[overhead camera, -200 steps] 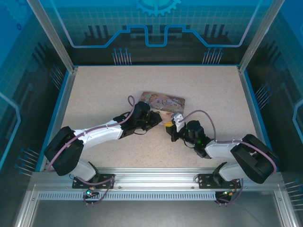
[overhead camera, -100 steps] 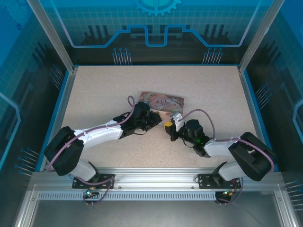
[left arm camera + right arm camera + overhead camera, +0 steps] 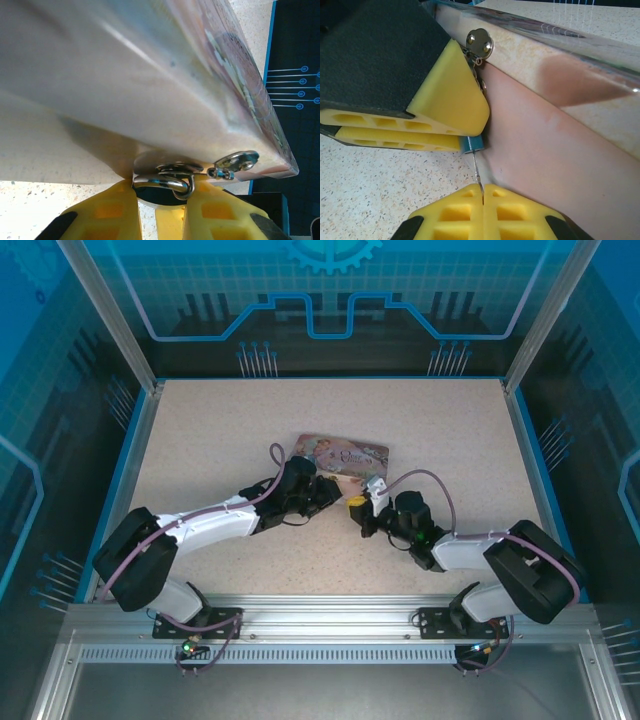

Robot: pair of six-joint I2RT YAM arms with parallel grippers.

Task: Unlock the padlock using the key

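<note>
The padlock (image 3: 159,197) has a dark blue body and a silvery shackle that hangs from the hasp of a pink illustrated tin (image 3: 150,75). My left gripper (image 3: 162,188) is shut on the padlock body, one yellow finger on each side. In the right wrist view the blue padlock (image 3: 472,146) pokes out under the left fingers (image 3: 445,100). The thin key (image 3: 478,175) runs from the padlock's lower end into my right gripper (image 3: 482,192), which is shut on it. From above, the left gripper (image 3: 325,490) and right gripper (image 3: 360,506) meet at the tin's (image 3: 342,454) near edge.
The tin lies on a speckled beige table (image 3: 200,440) with blue walls around it. A round metal hasp rivet (image 3: 480,41) sits on the tin's side above the padlock. Open tabletop stretches to the back, left and right of the arms.
The right arm has shifted very slightly and the tin has barely nudged with it. Both grips are as they were.
</note>
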